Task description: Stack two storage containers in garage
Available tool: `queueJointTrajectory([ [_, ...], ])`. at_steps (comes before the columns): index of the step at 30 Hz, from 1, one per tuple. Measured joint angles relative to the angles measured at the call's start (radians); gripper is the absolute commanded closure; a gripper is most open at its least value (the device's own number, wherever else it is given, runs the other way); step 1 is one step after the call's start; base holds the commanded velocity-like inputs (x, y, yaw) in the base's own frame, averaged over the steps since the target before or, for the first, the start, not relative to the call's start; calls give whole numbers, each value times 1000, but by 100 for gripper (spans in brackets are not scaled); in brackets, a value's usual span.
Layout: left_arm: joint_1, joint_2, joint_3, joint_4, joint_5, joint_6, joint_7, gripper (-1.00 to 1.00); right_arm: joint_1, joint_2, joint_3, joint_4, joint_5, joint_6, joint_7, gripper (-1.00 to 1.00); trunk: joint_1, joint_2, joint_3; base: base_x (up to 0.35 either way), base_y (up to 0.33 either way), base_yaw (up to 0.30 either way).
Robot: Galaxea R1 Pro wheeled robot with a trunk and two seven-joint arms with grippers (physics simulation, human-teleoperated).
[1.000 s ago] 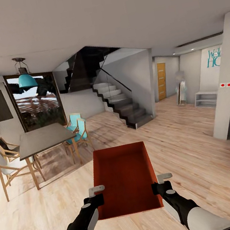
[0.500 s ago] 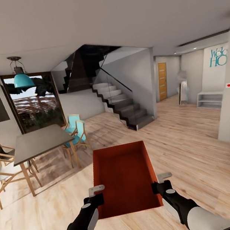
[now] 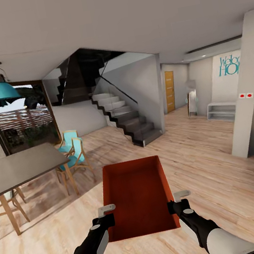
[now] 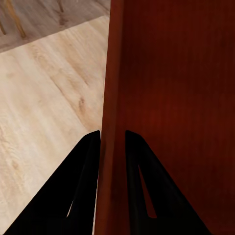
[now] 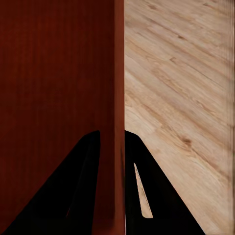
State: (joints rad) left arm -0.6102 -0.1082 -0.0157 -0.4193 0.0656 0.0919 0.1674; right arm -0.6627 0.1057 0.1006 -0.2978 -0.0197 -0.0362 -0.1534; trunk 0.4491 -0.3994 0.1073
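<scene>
I carry one storage container [image 3: 137, 196] in front of the trunk, over the light wood floor [image 3: 216, 161] of the living room. The left claw [image 3: 104, 215] is closed on the container's left wall, one finger inside and one outside, as the left wrist view shows [image 4: 113, 142]. The right claw [image 3: 178, 201] pinches the right wall in the same way [image 5: 116, 142]. I hold it at both sides so the long bin stays level and does not swing while the base drives. I think the grip is only on the thin rims, so a sudden turn could tilt it.

Taking the staircase [image 3: 128, 120] as landmark: the container is in front of it, nearer to me; the dining table [image 3: 23, 166] stands to its left; an orange door [image 3: 170, 91], maybe toward the garage, is to its right, down the hallway. This is the transport step; the stacking is not yet begun.
</scene>
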Motion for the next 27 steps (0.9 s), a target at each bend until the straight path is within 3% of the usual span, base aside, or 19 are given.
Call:
queueJointTrajectory([
  [27,0,0,-1,-1,0,1,0,100,0,0,0,-1,0,0,0,100,0,0,0,323,0,-243],
])
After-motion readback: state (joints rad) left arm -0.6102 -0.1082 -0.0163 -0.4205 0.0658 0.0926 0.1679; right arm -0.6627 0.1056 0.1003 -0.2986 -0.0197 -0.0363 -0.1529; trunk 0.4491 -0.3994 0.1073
